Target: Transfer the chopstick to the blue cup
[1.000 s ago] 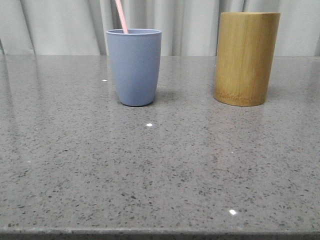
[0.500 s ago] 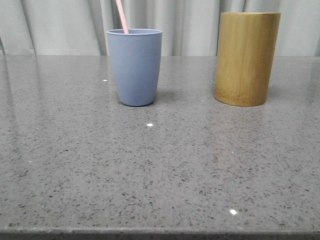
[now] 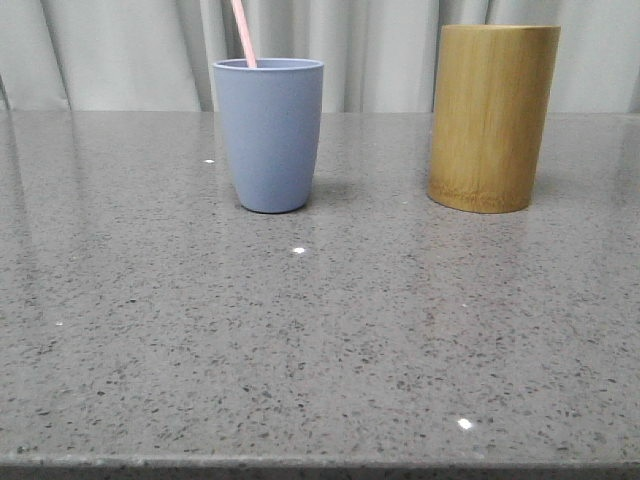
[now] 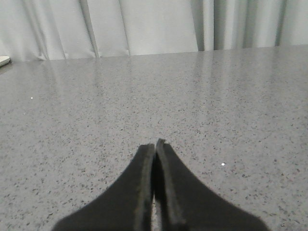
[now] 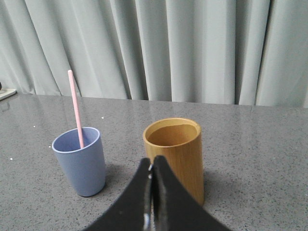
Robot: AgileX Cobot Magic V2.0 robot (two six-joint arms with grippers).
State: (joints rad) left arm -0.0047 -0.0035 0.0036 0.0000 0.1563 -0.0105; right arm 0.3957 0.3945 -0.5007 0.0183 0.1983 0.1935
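Nothing has moved since a second ago: I see the blue cup (image 3: 268, 135), the pink stick and the bamboo holder (image 3: 493, 117) all in the same spots on the counter (image 3: 320, 340).

The chopstick (image 3: 243, 33) stands inside the blue cup. It leans on the rim on the side away from the bamboo holder, and its top pokes up high above the cup. The bamboo holder stands apart from the cup and looks empty from above. So I think the job is done.

My left gripper (image 4: 155, 144) has its fingers pressed together with nothing between them. It hangs low over bare counter. My right gripper (image 5: 152, 166) is pinched closed and empty too, and looks down at the cup and the bamboo holder from well back.

What could go wrong now? The stick is long and the cup is light and small at the bottom. If I swing an arm past and bump the top of the stick, it could flip out or pull the cup over. If I nudge the cup itself, it could tip, because the leaning stick pulls it to one side. So I should keep both arms far from the cup.
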